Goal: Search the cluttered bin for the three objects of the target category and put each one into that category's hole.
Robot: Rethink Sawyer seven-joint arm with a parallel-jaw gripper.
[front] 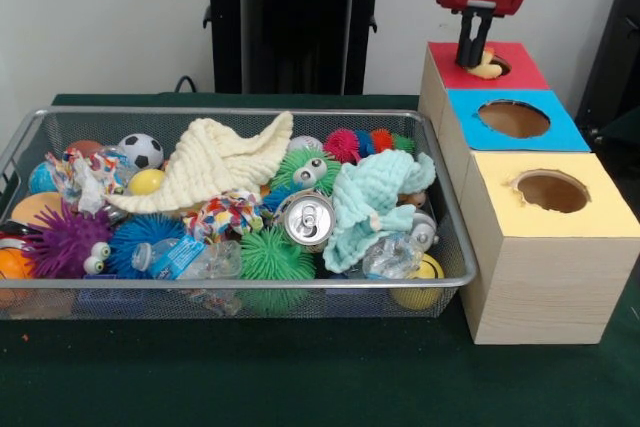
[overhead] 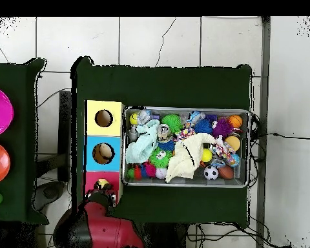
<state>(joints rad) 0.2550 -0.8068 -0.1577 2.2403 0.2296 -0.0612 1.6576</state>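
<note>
Gripper (front: 478, 55): poised over the red hole (front: 492, 65) for release; closed on a yellow object (front: 487, 68).
Bin (front: 455, 277): beside the boxes; clutter awaits searching.

The gripper (front: 476, 55) dips to the mouth of the red box's hole (front: 490, 64), closed on a yellowish thing (front: 489, 70). The arm is cut off at the top edge. In the bin (front: 20, 147), cloths (front: 215, 162) cover toys beneath. Overhead, the arm hides part of the red box.
</note>
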